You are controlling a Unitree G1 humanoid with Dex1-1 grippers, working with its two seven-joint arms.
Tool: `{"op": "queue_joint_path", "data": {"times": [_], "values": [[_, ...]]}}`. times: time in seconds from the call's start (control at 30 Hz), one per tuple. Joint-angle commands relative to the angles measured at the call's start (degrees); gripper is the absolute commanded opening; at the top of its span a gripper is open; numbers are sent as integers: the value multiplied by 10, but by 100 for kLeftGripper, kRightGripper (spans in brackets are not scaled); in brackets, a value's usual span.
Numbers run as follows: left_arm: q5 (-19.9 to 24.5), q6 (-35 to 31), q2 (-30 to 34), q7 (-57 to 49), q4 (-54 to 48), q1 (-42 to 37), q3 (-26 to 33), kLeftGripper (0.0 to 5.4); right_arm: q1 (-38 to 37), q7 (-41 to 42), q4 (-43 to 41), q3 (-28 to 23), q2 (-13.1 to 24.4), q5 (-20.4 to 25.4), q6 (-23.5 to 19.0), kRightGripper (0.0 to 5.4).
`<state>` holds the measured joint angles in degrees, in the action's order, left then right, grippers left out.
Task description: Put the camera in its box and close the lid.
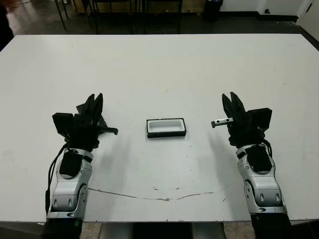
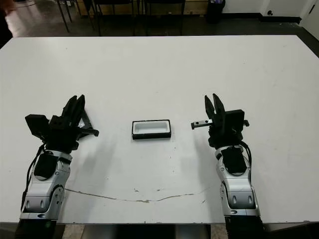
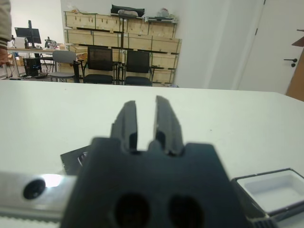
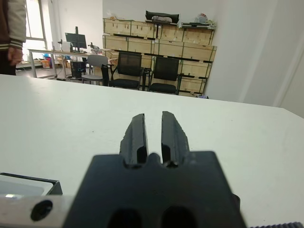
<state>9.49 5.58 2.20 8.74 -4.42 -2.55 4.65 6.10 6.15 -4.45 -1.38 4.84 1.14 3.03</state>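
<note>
The left gripper (image 1: 93, 102) hovers above the table (image 1: 164, 69) with its two fingers a little apart, holding nothing; a dark flat thing, the lid (image 3: 73, 159) as far as I can tell, lies just beside and partly under it. The right gripper (image 1: 233, 101) sits likewise, fingers slightly parted and empty. Between them stands the box (image 1: 166, 127), open, white lining showing.

The box (image 1: 166, 127) sits on the table (image 1: 159, 69) about midway between the two grippers — left gripper (image 1: 92, 107) off to its left, right gripper (image 1: 233, 103) off to its right, both well apart from it. A flat dark panel (image 3: 73, 159) (can't tell which item) lies on the table under the left gripper. Chairs (image 4: 147, 71) stand beyond the far edge.
</note>
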Motion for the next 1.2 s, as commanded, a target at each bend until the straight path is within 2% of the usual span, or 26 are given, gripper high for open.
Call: {"op": "queue_joint_path", "data": {"times": [0.03, 0.47, 0.57, 0.7, 0.77, 0.9, 1.07, 1.2], "values": [[2, -9, 5, 1, 8, 7, 3, 3, -6, 3, 7, -2, 4, 4, -6, 0], [4, -9, 6, 1, 4, 10, 4, 3, -2, 2, 2, -7, 10, 3, -8, 0], [0, -7, 10, 1, 4, 11, 4, 3, 0, -2, -15, -18, 13, 11, -25, 0], [1, -7, 9, 1, 8, 9, 4, 3, 4, 10, -48, -36, 43, 9, -49, 0], [5, -10, 9, 2, 8, 7, 5, 3, 6, 24, -70, -49, 69, 14, -75, 0], [3, -3, 10, 4, 13, 4, 4, 0, 11, 48, -107, -82, 120, 27, -128, 59], [-1, -2, 8, 2, 15, 3, 2, 0, 5, 43, -152, -113, 146, 34, -204, 167], [6, -11, 5, 2, 11, 2, 3, 0, -1, 66, -150, -116, 174, 31, -222, 257]]}}
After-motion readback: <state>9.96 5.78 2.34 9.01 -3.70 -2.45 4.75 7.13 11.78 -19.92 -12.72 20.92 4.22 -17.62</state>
